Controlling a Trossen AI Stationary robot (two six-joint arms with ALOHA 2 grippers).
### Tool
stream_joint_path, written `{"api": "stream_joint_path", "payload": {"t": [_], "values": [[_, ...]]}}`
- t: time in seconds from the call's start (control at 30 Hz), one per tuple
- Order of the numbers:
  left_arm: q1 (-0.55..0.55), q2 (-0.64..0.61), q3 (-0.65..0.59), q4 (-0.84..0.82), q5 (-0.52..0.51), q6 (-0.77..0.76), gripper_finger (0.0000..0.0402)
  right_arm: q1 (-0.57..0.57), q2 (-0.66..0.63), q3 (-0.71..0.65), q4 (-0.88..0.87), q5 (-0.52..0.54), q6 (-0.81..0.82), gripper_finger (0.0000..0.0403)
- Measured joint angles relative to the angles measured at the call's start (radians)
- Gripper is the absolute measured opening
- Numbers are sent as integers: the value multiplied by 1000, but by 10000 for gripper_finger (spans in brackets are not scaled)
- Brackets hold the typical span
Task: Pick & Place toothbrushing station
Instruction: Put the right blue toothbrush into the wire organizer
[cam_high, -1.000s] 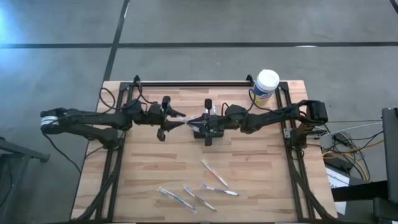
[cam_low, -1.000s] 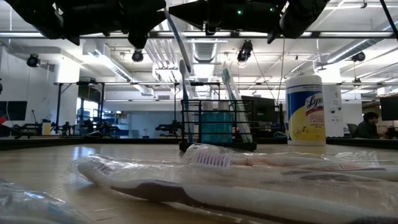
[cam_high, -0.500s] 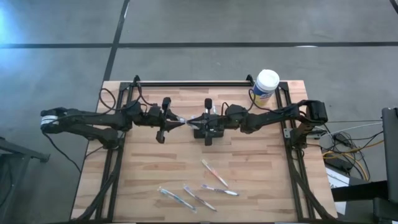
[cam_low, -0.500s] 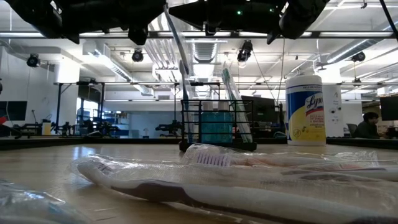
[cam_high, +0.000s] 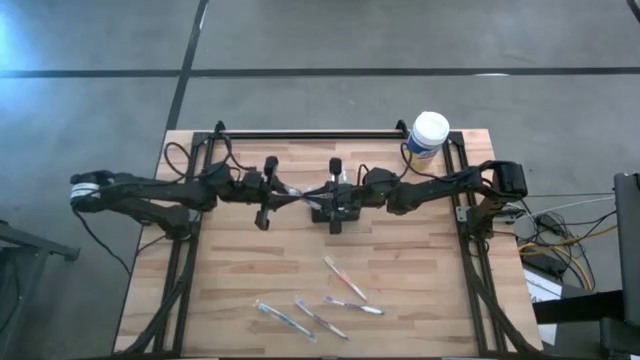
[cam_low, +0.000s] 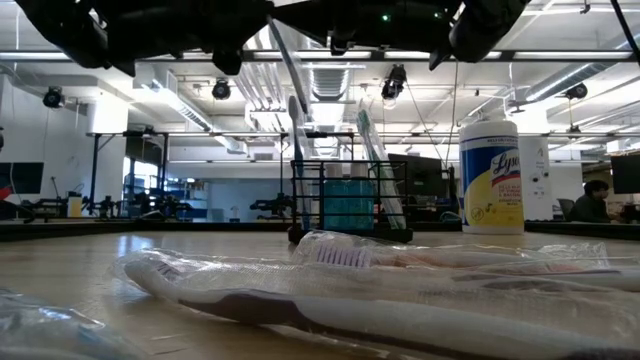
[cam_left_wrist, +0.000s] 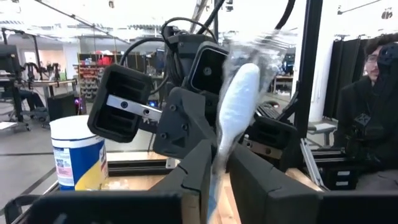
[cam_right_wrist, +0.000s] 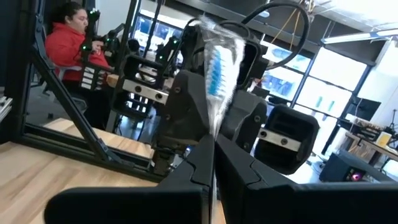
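The black wire-mesh caddy (cam_low: 350, 200) stands at mid-table with wrapped toothbrushes upright in it. In the high view my right arm hides it. My left gripper (cam_high: 291, 192) and my right gripper (cam_high: 312, 195) face each other above it, tips nearly meeting. Both are on the same plastic-wrapped toothbrush. It is white (cam_left_wrist: 239, 112). It has blue bristles (cam_right_wrist: 216, 62). In the low view a wrapped brush (cam_low: 286, 72) slants down from the grippers toward the caddy. My left gripper pinches the white wrapped toothbrush between its two fingers (cam_left_wrist: 199, 171), on its lower part (cam_left_wrist: 219, 171). The brush sticks out forward past the fingertips, lifted clear of the table. My right gripper pinches the same blue-bristled brush through its wrapper (cam_right_wrist: 213, 134), below the head. The head end sticks out past the shut fingers (cam_right_wrist: 199, 165), clear of the table.
A white-lidded, yellow-labelled canister (cam_high: 428, 137) stands at the far right corner. Several wrapped toothbrushes (cam_high: 345, 277) lie loose near the table's near edge and fill the low view's foreground (cam_low: 350, 300). People sit beyond the table (cam_right_wrist: 65, 43).
My left gripper has moved a little toward the table's right edge, closing on my right gripper above the caddy. The slanted brush in the low view has shifted slightly with it.
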Motion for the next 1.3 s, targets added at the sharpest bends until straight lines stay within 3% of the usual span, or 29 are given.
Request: {"api": "stream_joint_path", "payload": {"t": [0.17,0.47,0.8,1.03,1.3], "values": [[0,1,0,-2,13,27,13,0,0,0,-7,-4,0,8],[-1,-31,0,-78,13,47,12,-8,-50,-2,-138,-45,60,11],[-1,-160,-1,-263,-55,101,12,-19,-235,-16,-406,-46,78,36],[-1,-105,-19,-238,-114,114,12,-13,-407,-191,-401,-49,78,20],[-2,7,-14,-122,-206,161,12,-10,-585,-548,-173,-50,155,9]]}}
